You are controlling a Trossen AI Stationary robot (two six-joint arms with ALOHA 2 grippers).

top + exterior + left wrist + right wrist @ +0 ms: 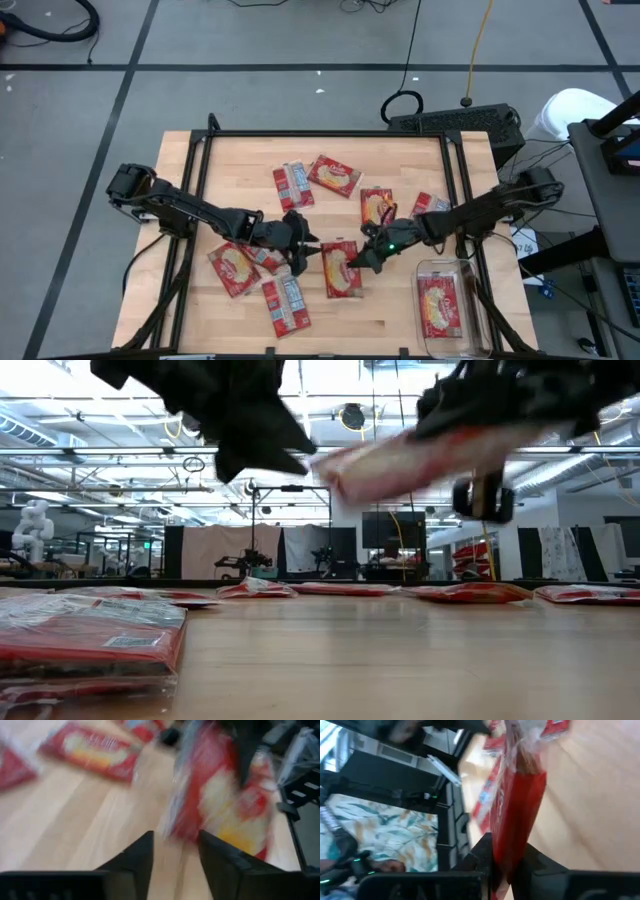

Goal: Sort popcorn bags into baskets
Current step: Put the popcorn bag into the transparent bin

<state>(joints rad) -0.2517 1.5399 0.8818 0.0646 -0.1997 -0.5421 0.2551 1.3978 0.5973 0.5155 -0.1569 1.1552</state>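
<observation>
A red popcorn bag [340, 270] hangs above the table's middle, with my right gripper [368, 257] shut on it from the right. My left gripper [306, 246] stands open just left of that bag. In the left wrist view nothing lies between its fingers [175, 837], and the bag [220, 795] shows beyond them. The clear basket [445, 267] stands at the near right corner with one bag [438, 305] lying flat in it. Several more bags lie flat on the wood, among them one [334, 175] at the far middle and one [286, 305] near the front edge. My right gripper pinches the bag's right-hand end [509, 852] between its two fingers. The fingers come from the table's right, slanting a little downward. The bag reaches out ahead of the fingers and is lifted clear of the table [400, 465], its free end a little lower.
Loose bags [376, 205] lie left of the left gripper [232, 268] and behind the right gripper, [430, 205]. A black frame rail [330, 134] runs along the far edge. Bare wood shows at the near middle [385, 320]. A dark device [455, 122] sits beyond the far right corner.
</observation>
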